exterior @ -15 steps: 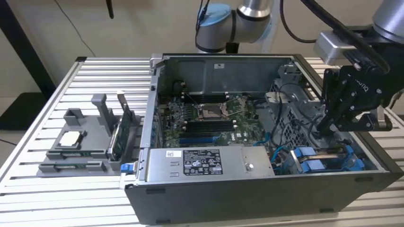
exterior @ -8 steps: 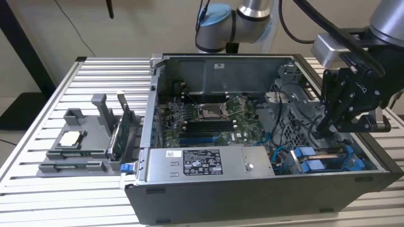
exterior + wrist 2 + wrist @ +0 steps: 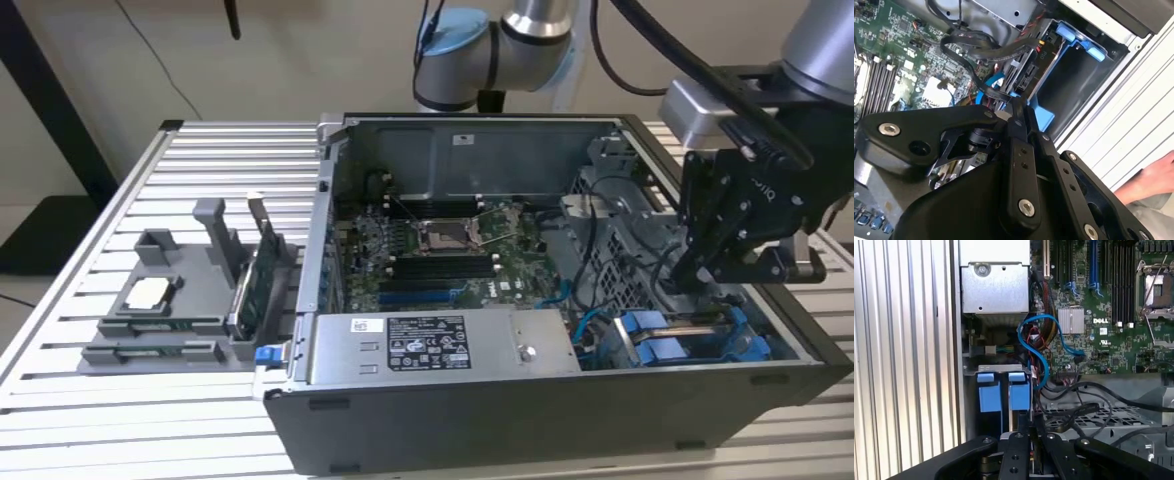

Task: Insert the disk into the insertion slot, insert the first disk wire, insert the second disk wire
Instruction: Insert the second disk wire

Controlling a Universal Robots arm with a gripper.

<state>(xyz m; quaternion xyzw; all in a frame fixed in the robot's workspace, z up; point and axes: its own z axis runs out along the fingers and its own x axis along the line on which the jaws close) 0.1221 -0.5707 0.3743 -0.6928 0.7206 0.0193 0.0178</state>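
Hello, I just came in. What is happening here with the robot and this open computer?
A robot arm is working inside an open computer case that lies on a slatted table. Its gripper reaches down into the drive bay at the exterior view's right, just above the blue disk carriers. In the second wrist view, its fingers are closed at a black cable connector beside the disk. The disk seems already seated in its slot, and a person's hand rests nearby.
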